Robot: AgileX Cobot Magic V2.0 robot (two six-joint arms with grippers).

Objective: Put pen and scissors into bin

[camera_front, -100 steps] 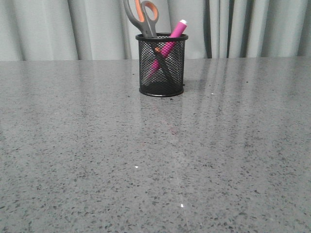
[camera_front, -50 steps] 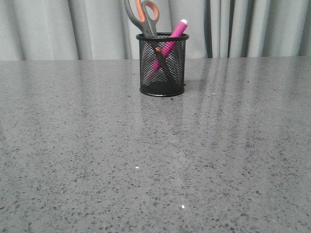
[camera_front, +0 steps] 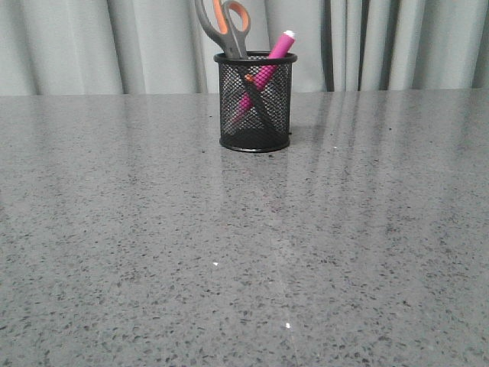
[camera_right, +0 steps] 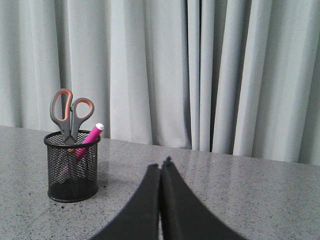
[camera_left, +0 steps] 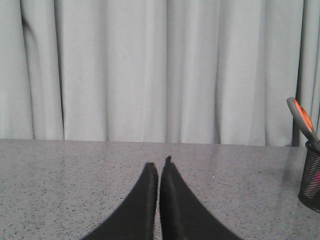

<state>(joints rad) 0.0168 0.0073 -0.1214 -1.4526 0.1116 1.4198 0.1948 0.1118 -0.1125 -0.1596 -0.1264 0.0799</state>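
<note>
The black wire-mesh bin (camera_front: 255, 103) stands upright at the far middle of the grey table. The pink pen (camera_front: 276, 52) leans inside it, its white end up to the right. The scissors (camera_front: 225, 25) stand in it blades down, their grey-and-orange handles above the rim. The bin (camera_right: 72, 167), pen (camera_right: 91, 135) and scissors (camera_right: 70, 113) also show in the right wrist view. The left wrist view catches the bin's edge (camera_left: 312, 175) and one scissors handle (camera_left: 300, 118). My left gripper (camera_left: 159, 166) and right gripper (camera_right: 160, 166) are both shut, empty and away from the bin. Neither arm shows in the front view.
The speckled grey table (camera_front: 244, 252) stretches from the bin toward me. Pale grey curtains (camera_front: 92, 46) hang behind the table's far edge.
</note>
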